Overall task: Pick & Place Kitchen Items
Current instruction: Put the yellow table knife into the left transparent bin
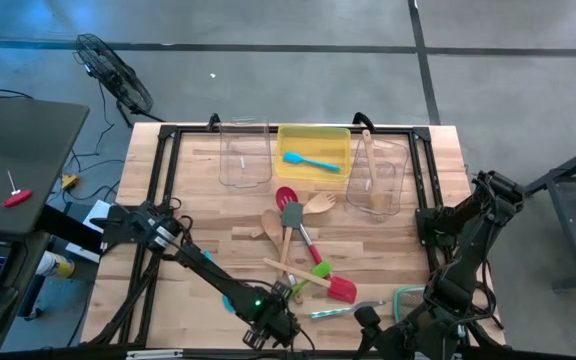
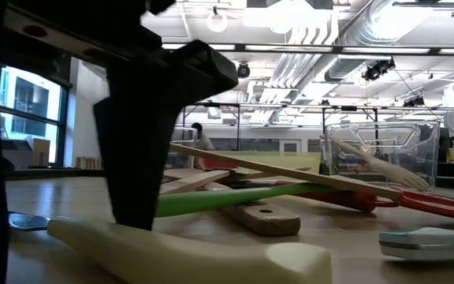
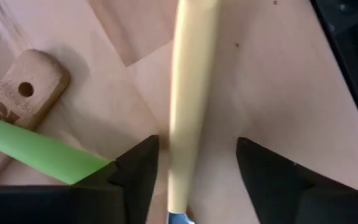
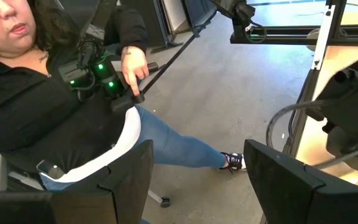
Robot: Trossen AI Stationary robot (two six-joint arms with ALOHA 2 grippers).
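Straddling the cream handle, the left hand is spread; fingers apart from it.

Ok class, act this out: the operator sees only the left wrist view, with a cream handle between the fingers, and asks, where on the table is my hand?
Observer: Your left hand is by the table's near edge, just in front of the utensil pile.
Operator: Is anything in a bin?
Observer: A blue spatula lies in the yellow bin.
Operator: And the other arm?
Observer: The right hand is open and points off the table, toward a seated person.
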